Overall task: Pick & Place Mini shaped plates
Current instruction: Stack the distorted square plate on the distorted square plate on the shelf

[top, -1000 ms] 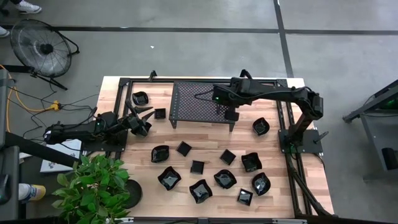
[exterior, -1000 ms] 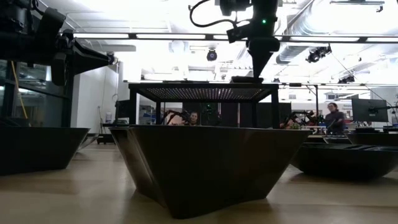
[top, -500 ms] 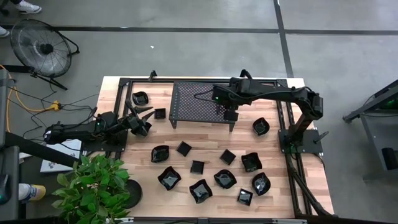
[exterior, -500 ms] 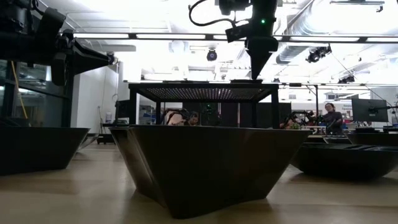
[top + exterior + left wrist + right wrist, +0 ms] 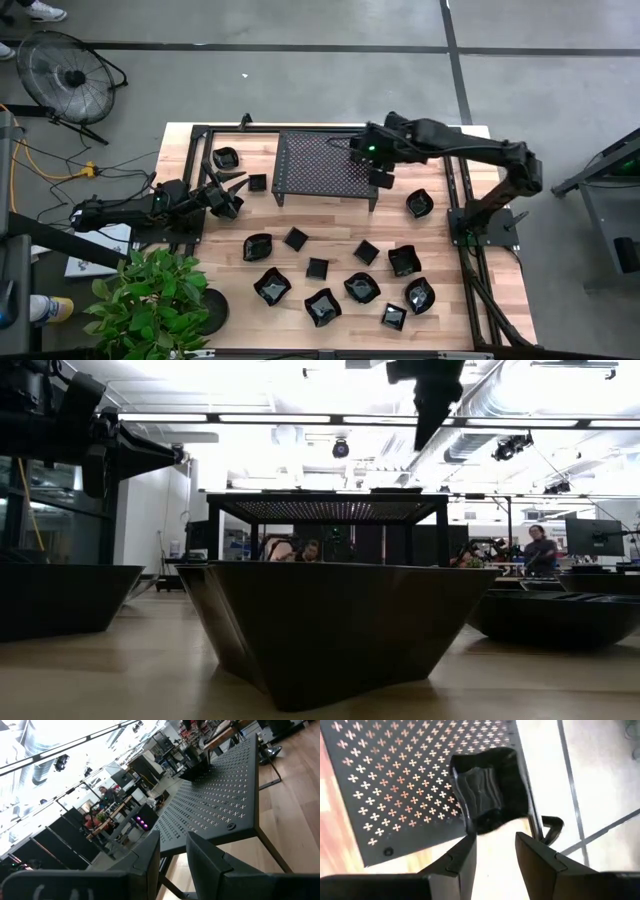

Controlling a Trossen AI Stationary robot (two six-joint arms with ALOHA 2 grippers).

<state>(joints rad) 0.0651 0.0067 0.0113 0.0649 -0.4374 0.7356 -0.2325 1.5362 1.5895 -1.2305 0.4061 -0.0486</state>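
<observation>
1. Nearest us, loose mini plates (image 5: pixel 325 306) lie on the worktop (image 5: pixel 230 285) before the mesh rack (image 5: pixel 325 168).
2. Our right gripper (image 5: pixel 492 851), fingers parted and empty, hovers over a placed plate (image 5: pixel 487 790) at the rack's corner.
3. Left gripper (image 5: pixel 172 852) idles beside the rack, holding nothing; next we fetch another plate.

Grey floor (image 5: pixel 300 70) with dark seam lines around wooden table (image 5: pixel 190 135). Round black fan (image 5: pixel 65 75) on floor beyond table's left corner. Potted plant (image 5: pixel 155 300) beside table's near-left edge. Long ceiling lights (image 5: pixel 250 418) overhead; person (image 5: pixel 535 545) at desks far behind table.
</observation>
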